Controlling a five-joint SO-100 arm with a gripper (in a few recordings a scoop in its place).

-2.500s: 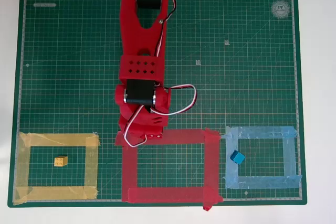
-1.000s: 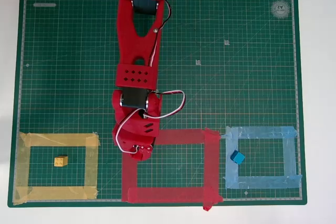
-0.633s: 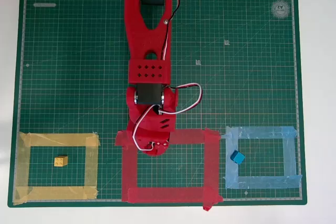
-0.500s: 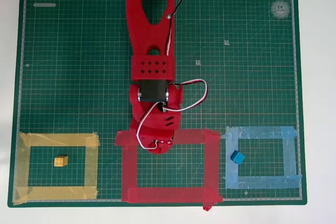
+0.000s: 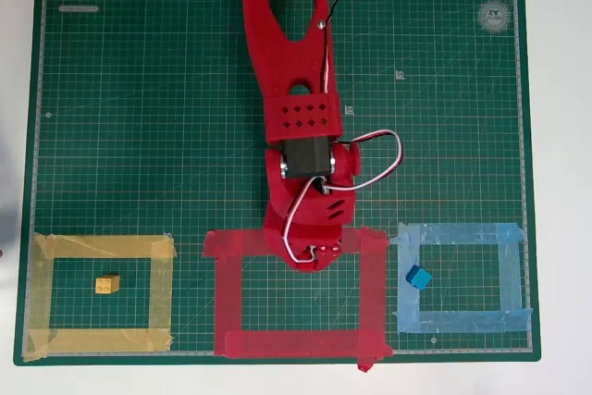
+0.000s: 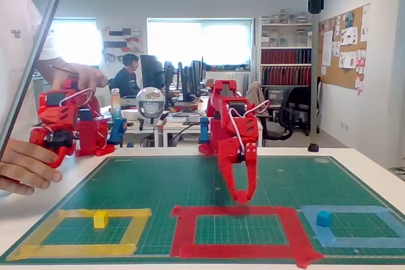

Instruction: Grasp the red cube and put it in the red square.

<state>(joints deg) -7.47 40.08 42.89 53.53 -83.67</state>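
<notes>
My red gripper [image 5: 313,261] points down over the far strip of the red square [image 5: 231,302], a large outline of red tape at the mat's front middle. In the fixed view the gripper [image 6: 242,198] hangs just above that strip of the red square [image 6: 183,232], its jaws drawn together at the tip. The red cube sits pinched between the tips and is hard to tell from the red fingers. It lies nowhere on the mat.
A yellow cube [image 5: 107,284] lies inside the yellow tape outline [image 5: 162,293] at the left. A blue cube [image 5: 419,277] rests in the light blue outline [image 5: 509,275] at the right. The green cutting mat [image 5: 444,90] covers the table; the arm reaches in from its far edge.
The arm has swung to the right in the overhead view, carrying the gripper from the red square's left corner to the middle-right of its far strip.
</notes>
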